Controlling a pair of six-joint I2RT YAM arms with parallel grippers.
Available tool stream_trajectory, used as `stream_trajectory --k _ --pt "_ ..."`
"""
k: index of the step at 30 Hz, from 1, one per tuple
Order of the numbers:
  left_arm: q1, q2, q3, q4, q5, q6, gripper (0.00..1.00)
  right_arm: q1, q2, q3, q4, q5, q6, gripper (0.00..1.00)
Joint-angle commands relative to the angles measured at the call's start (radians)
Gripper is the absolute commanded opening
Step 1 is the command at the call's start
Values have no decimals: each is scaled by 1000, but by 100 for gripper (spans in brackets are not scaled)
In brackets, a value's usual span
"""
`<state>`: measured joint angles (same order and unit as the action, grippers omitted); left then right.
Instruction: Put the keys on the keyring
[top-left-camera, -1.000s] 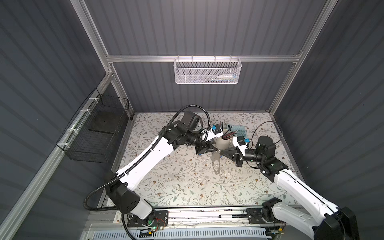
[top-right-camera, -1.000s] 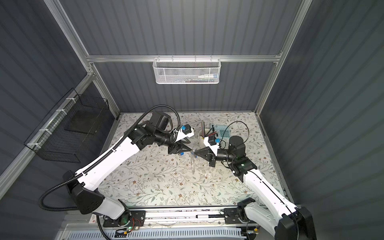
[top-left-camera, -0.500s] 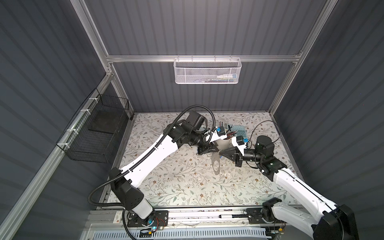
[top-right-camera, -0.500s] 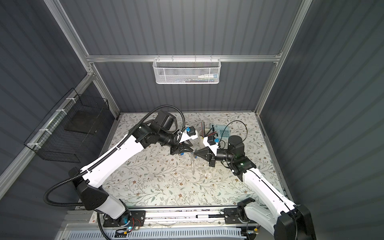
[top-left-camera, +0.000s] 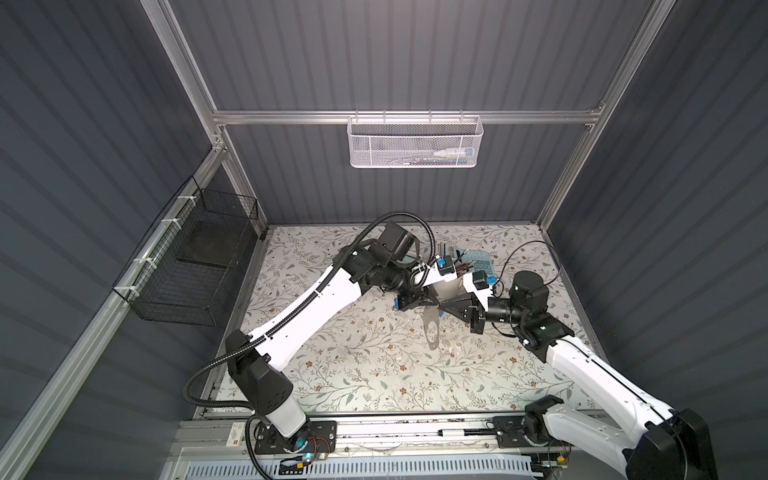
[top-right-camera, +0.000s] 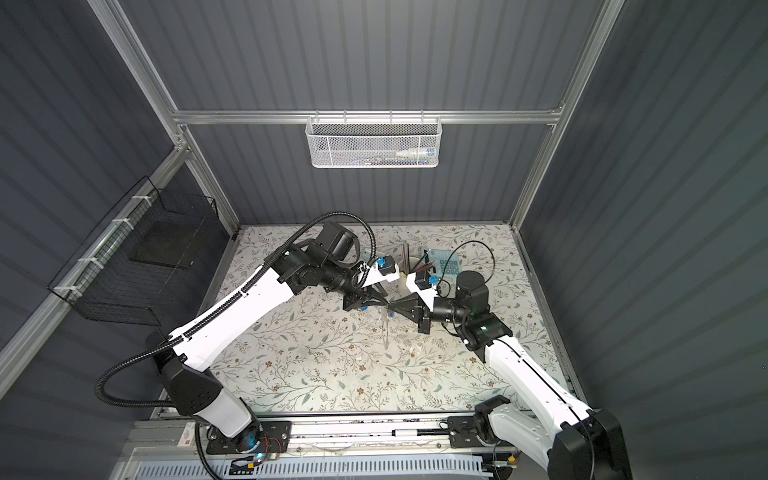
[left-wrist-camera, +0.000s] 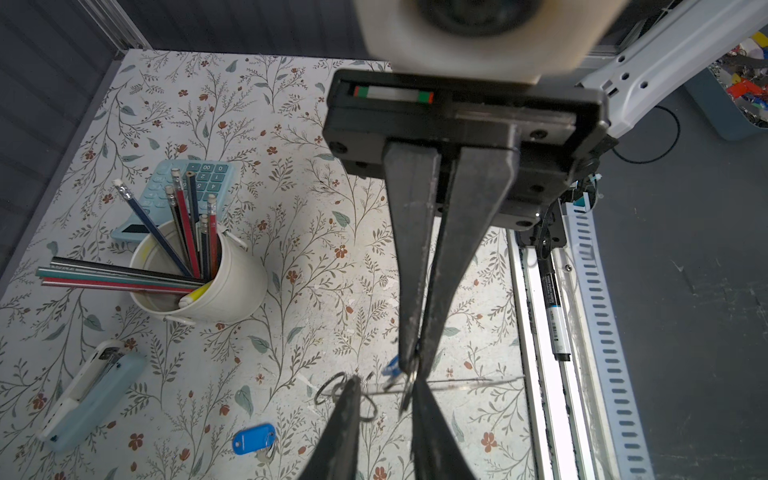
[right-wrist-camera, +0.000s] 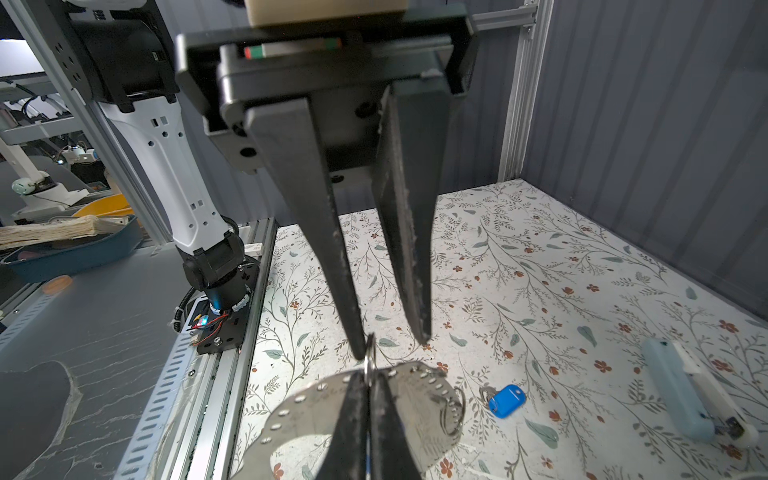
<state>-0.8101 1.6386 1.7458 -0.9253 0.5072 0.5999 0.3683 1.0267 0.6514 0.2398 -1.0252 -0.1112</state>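
Threading is the step you are in, by the look of it: both grippers meet tip to tip in the air above the table (right-wrist-camera: 540, 270). Your right gripper (right-wrist-camera: 369, 380) is pinched fully together on the rim of the keyring (right-wrist-camera: 307, 411), the flat studded grey loop, and holds it clear of the table. A small split ring (right-wrist-camera: 370, 355) stands up out of those closed tips. A scrap of blue tag (left-wrist-camera: 390, 368) shows just beside them in the left wrist view, so I judge that one key is at the keyring's rim. Whether it is already on the loop I cannot tell. Your left gripper (right-wrist-camera: 390, 345) has its fingers a narrow way apart and holds nothing. One fingertip (right-wrist-camera: 357, 347) touches the split ring and its fellow stands clear of it. The other key (right-wrist-camera: 507, 401), with its own blue tag, lies flat on the table, apart from both grippers and untouched.

Next you would need to bring the left fingers squarely onto that split ring without knocking it out of the right grip, then work it along the rim. The ring is thin and edge-on to your fingers, so line up with care. After that, the key on the table wants picking up
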Motion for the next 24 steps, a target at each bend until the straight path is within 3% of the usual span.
stream_trajectory --k 1,13,19,24 --pt "-9 11 24 -25 5 18 20 6 1 25 44 -23 14 0" --pt "-21 22 19 -24 5 13 0 6 0 25 51 -23 24 0" --pt "-22 -14 -27 45 -11 -19 0 5 -9 21 57 -5 33 0" --pt "-20 -96 -113 175 -34 -74 0 4 -46 1 51 129 80 15"
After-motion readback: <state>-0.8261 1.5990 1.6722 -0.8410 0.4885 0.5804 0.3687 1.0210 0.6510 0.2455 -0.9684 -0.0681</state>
